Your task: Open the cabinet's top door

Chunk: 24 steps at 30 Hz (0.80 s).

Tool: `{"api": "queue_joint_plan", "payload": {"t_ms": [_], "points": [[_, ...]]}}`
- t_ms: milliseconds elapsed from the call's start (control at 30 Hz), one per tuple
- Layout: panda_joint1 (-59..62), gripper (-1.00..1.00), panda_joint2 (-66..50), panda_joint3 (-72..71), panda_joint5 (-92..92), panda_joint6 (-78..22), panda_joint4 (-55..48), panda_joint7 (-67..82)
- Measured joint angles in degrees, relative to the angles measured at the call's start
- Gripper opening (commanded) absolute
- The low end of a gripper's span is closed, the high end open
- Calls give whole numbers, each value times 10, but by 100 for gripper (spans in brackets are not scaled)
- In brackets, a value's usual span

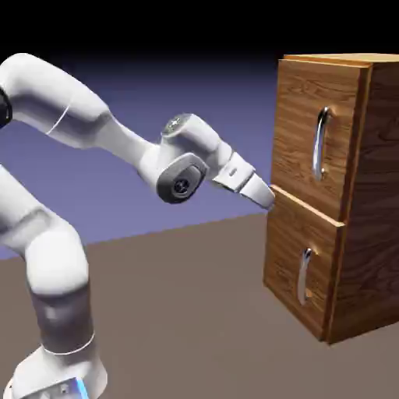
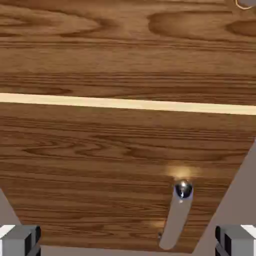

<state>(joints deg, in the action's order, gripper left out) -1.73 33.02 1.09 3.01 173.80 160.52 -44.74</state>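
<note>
- Facing the cabinet (image 1: 312, 269), the pincer (image 1: 266, 201) stands wide open.
- The top door (image 1: 316, 132) lies shut on the cabinet's upper half.
- Its handle (image 1: 319, 144) is ungripped.

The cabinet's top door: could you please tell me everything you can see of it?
The top door is an upright rectangular panel of brown, wood-like grain, with lighter edges. It looks closed, sitting flush above the lower door. A shiny, silver, curved bar handle stands vertically toward its right side in the exterior view. Nothing is on that handle.
</note>
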Motion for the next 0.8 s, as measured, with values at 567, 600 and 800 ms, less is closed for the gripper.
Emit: {"api": "queue_joint_plan", "payload": {"t_ms": [567,600,800], "points": [[-147,0,50,153,424,-29,-68,-321],[-155,0,53,162,449,-31,-72,-340],[-207,0,71,216,598,-42,-96,-454]]}}
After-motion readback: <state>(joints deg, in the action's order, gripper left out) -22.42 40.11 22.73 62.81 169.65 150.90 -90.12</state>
